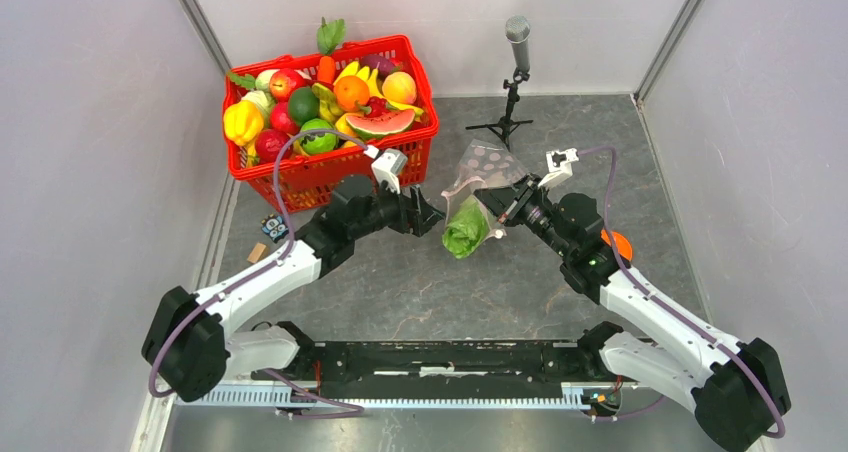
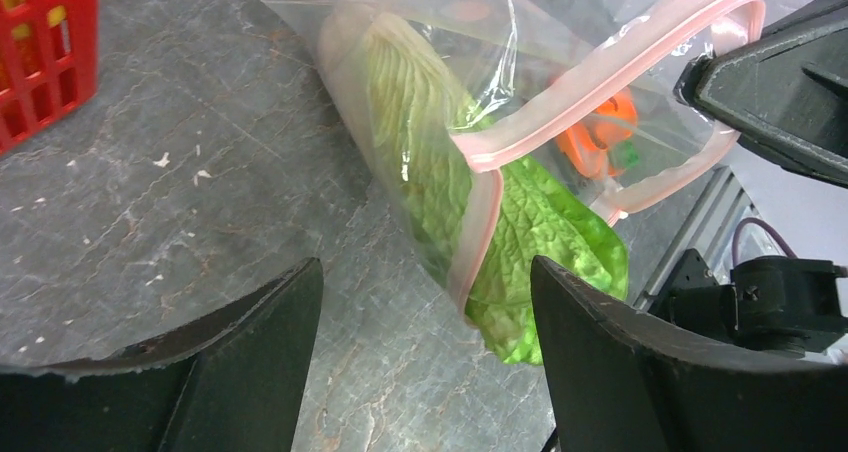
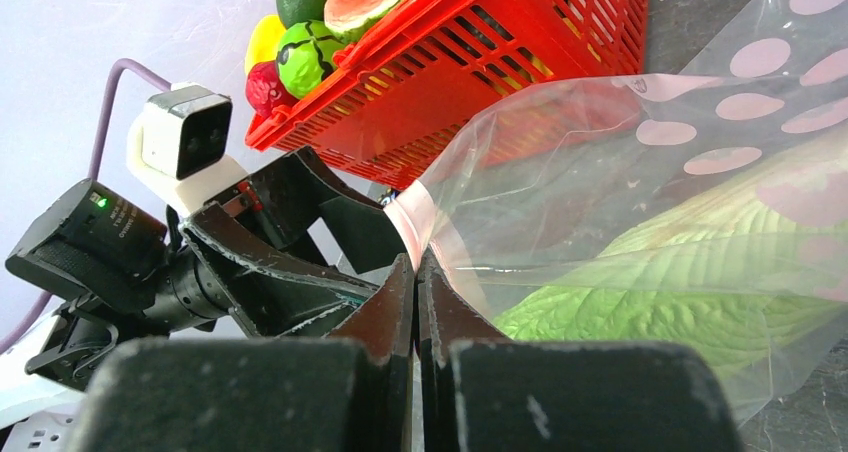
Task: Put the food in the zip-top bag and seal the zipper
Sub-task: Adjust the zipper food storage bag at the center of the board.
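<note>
The clear zip-top bag (image 1: 482,169) with pink dots is held up off the table. The long cabbage (image 1: 465,230) lies in it, its green leaf end sticking out of the open mouth (image 2: 540,237). The pink zipper (image 2: 600,72) gapes open. My right gripper (image 3: 415,264) is shut on the zipper edge of the bag (image 3: 600,152) and also shows in the top view (image 1: 499,208). My left gripper (image 2: 425,272) is open and empty, just left of the cabbage tip (image 1: 432,217). An orange (image 1: 619,242) lies by my right arm.
A red mesh basket (image 1: 330,162) full of toy produce stands at the back left, with a watermelon slice (image 1: 380,122) and a yellow pepper (image 1: 243,122) in it. A microphone on a small tripod (image 1: 514,72) stands at the back centre. Walls close in both sides.
</note>
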You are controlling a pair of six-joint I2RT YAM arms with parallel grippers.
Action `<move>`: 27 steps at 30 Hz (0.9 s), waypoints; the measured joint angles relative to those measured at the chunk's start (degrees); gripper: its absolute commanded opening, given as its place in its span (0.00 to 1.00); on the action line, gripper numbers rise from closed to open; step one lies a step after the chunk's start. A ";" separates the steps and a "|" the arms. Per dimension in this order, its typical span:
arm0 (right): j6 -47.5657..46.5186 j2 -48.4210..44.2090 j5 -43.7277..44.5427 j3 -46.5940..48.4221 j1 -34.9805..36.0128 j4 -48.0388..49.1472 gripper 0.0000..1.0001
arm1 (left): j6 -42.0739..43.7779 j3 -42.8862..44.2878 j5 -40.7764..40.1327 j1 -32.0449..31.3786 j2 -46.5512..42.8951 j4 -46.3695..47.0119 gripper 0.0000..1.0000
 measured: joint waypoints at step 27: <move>-2.03 0.11 -3.23 1.92 0.00 -1.68 0.00 | -2.78 0.02 -2.97 -2.08 14.97 16.31 0.02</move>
